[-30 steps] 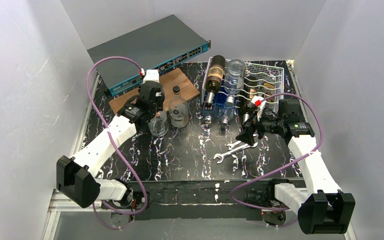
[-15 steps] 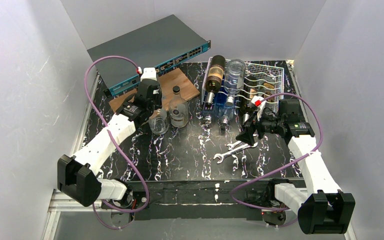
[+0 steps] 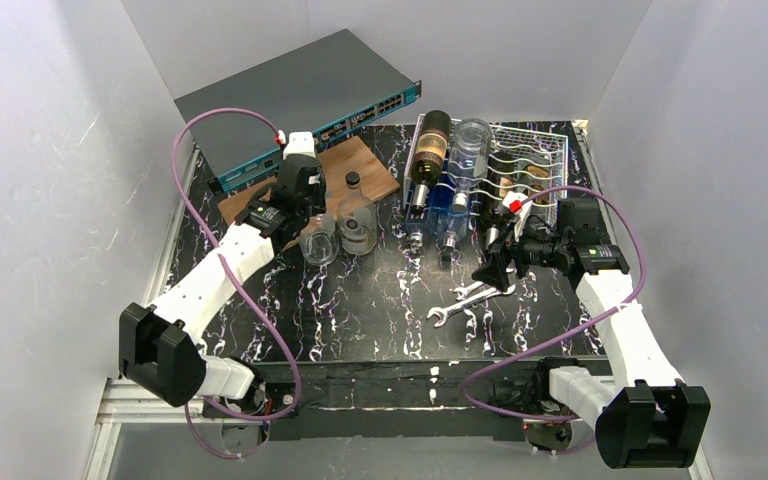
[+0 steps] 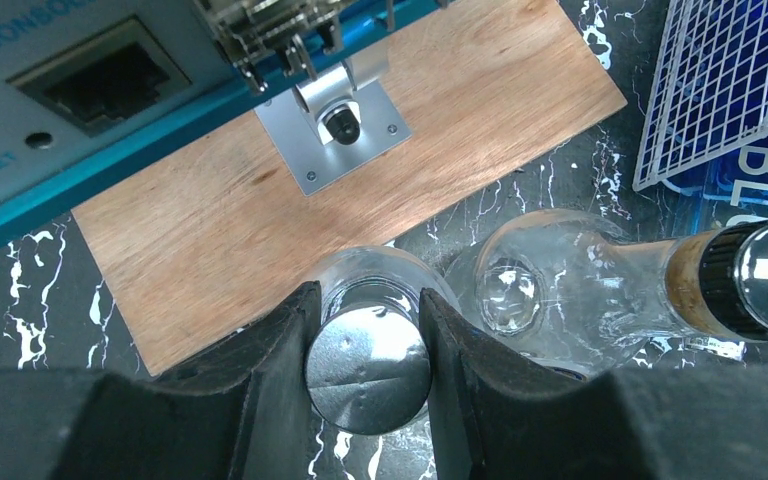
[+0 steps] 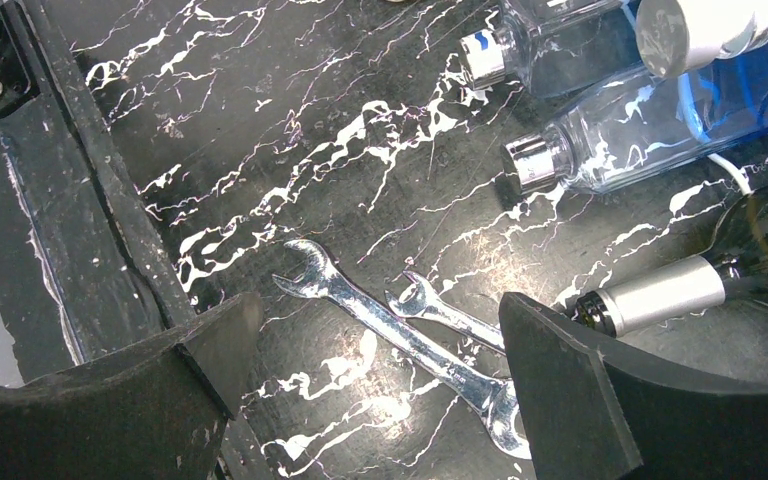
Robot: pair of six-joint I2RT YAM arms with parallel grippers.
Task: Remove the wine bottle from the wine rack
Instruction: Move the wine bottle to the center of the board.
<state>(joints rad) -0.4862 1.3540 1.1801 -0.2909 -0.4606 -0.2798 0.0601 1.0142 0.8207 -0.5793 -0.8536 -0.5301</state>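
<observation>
WINE BOTTLE OFF THE RACK: A dark wine bottle (image 3: 428, 150) lies cradled in the white wire wine rack (image 3: 535, 160), well beyond the right pincer (image 3: 495, 268), but only letting go of the removed one looks left to do. That pincer hangs spread wide above two wrenches (image 5: 405, 340), with the foil-capped neck of a green bottle (image 5: 650, 297) just beside one finger. The left pincer (image 4: 368, 300) is clamped on a clear, silver-capped bottle (image 4: 368, 372) standing apart from the rack, a wooden board (image 4: 260, 190) and a network switch (image 4: 60, 80) ahead of it. The bench (image 3: 360, 310) is black marble veined white, and plain white walls (image 3: 50, 150) enclose it.
</observation>
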